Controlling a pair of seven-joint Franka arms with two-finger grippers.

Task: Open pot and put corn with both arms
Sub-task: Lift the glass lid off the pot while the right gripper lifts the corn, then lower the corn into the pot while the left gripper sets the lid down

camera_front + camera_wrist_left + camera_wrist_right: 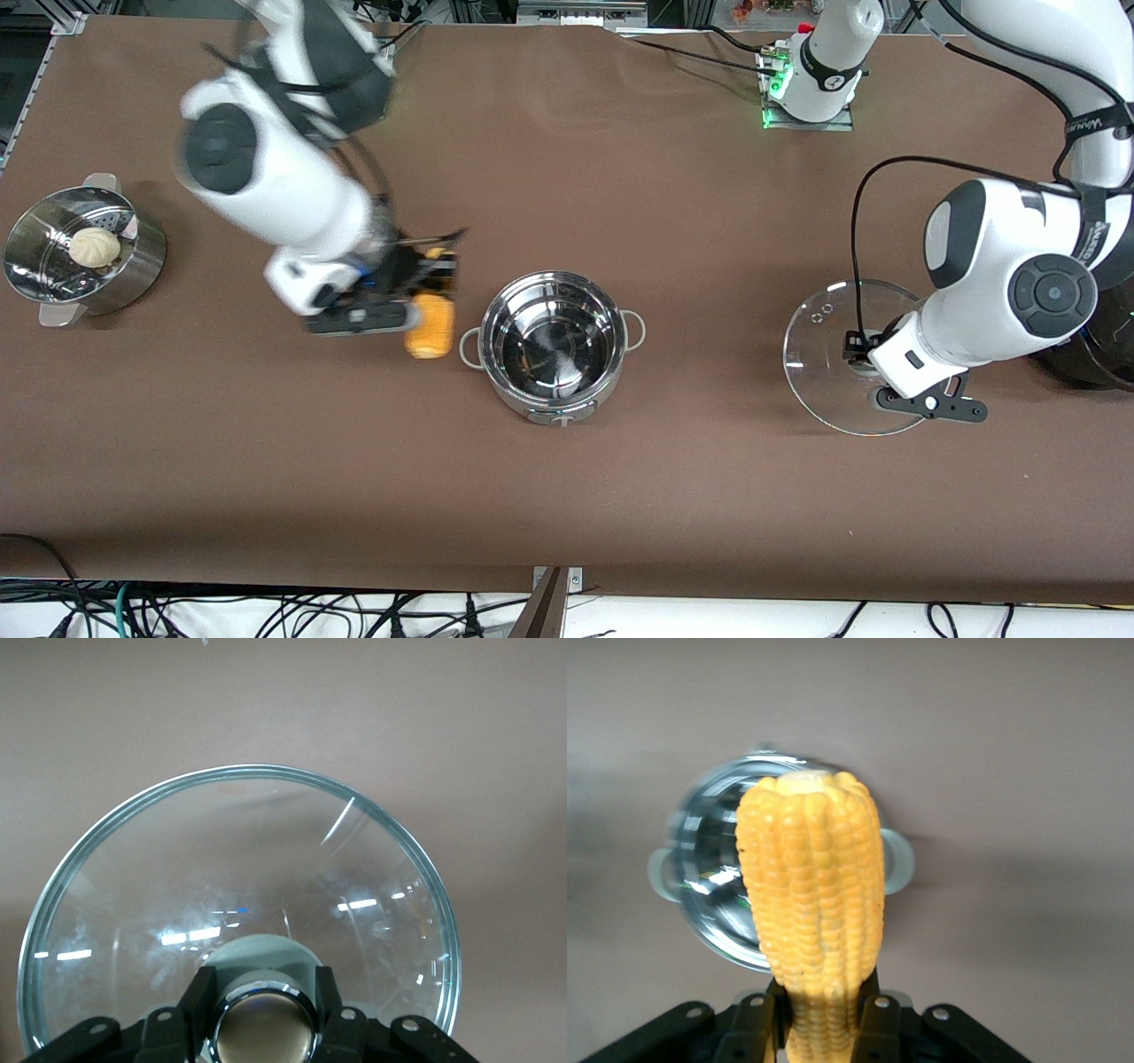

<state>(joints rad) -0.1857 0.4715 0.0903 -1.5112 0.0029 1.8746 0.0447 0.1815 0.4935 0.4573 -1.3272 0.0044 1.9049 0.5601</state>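
Note:
The steel pot point(554, 350) stands open and empty at the table's middle; it also shows in the right wrist view point(709, 890). My right gripper point(425, 297) is shut on the yellow corn point(430, 325), held in the air beside the pot toward the right arm's end. In the right wrist view the corn point(815, 904) sticks out from between the fingers point(879, 1028). My left gripper point(873, 354) is shut on the knob point(263, 1028) of the clear glass lid point(828, 354), toward the left arm's end. The lid's glass point(239, 895) fills the left wrist view.
A perforated steel steamer basket point(133, 266) with a pale bun point(94, 247) stands at the right arm's end. A large black cooker point(1099, 363) shows partly at the left arm's end, under the left arm. Bare brown table lies nearer the front camera.

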